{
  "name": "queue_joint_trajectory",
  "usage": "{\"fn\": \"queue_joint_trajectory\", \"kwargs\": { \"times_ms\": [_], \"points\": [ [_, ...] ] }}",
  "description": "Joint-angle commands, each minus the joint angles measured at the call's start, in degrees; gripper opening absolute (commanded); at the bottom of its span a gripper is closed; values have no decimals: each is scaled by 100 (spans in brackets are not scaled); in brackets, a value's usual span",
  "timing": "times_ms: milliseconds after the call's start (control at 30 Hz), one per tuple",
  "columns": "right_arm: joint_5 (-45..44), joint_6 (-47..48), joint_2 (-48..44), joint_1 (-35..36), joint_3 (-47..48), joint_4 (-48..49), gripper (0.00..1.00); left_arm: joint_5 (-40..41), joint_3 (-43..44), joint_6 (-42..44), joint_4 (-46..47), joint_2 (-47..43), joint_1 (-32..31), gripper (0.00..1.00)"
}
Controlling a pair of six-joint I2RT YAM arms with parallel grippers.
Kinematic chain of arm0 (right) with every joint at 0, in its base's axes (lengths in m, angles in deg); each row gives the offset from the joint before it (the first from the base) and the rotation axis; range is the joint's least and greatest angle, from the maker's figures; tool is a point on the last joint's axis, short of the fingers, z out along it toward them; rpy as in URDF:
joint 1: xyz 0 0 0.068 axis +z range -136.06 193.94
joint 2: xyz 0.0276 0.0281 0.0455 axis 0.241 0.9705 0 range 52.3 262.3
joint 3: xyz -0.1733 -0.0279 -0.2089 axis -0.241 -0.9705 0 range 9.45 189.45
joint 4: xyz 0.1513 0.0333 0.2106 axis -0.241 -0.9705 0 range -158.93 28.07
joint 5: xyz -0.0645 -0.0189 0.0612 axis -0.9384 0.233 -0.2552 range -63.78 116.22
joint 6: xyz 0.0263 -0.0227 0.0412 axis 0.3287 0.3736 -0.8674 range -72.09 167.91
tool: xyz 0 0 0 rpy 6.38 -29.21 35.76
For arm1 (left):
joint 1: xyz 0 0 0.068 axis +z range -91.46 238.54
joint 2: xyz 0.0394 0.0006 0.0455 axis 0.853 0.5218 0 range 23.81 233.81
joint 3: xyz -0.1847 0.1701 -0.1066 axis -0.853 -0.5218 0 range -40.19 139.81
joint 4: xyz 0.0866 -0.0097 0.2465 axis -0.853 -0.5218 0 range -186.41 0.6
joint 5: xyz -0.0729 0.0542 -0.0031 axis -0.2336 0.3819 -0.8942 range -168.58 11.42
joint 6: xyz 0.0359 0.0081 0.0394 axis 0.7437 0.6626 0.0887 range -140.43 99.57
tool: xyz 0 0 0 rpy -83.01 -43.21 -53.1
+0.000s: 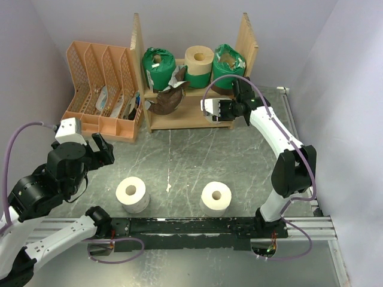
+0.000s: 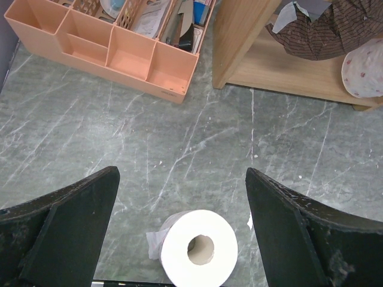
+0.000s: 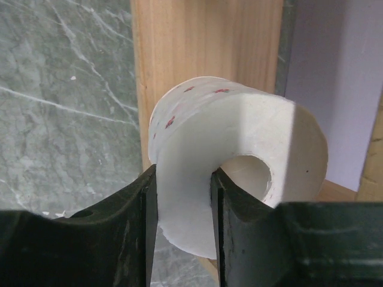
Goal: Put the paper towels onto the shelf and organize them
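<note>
Pinching a dotted roll (image 3: 239, 131) by its wall, the R gripper (image 3: 182, 179) holds it at the shelf (image 3: 203, 48), just above mid-frame in the top view. Roll could bump the shelf & slip out. L gripper (image 2: 181, 173) jaws are spread wide over a white roll (image 2: 197, 248).

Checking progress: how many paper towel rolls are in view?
7: three on the shelf's top board, a brown one below, a roll in the right gripper, two on the table; others may hide.

The left arm (image 1: 63, 167), at eight o'clock, and the right arm (image 1: 275, 134), at three o'clock, were white shells with black cylindrical joints. A thin purple cable (image 1: 40, 123) looped along each. Their fingers (image 2: 66, 233) were matte black wedges.
</note>
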Motion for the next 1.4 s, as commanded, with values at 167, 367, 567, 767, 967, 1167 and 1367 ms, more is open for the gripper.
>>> {"fn": "queue_joint_trajectory", "kwargs": {
  "times_ms": [167, 367, 567, 767, 967, 1167, 1367],
  "points": [
    [-29, 24, -239, -80, 164, 363, 98, 74, -6, 62, 59, -82, -24, 98],
    [-39, 79, -369, -84, 8, 402, 100, 78, 4, 59, 34, -99, -21, 98],
    [-13, 40, -597, -90, -78, 440, 100, 71, 5, 54, 38, -83, -23, 98],
    [50, -11, -1251, -84, -211, 11, 100, 31, 0, 57, 62, -71, -24, 98],
    [668, 646, -2369, 73, 45, -2389, 100, 39, 89, 76, 14, -14, -25, 98],
    [862, 423, -3278, 305, -240, -4018, 100, 83, 158, 75, -6, 80, -22, 98],
    [970, -527, -3618, 1518, -769, -4027, 100, 178, 318, 53, -139, 262, -18, 98]
  ]
}}
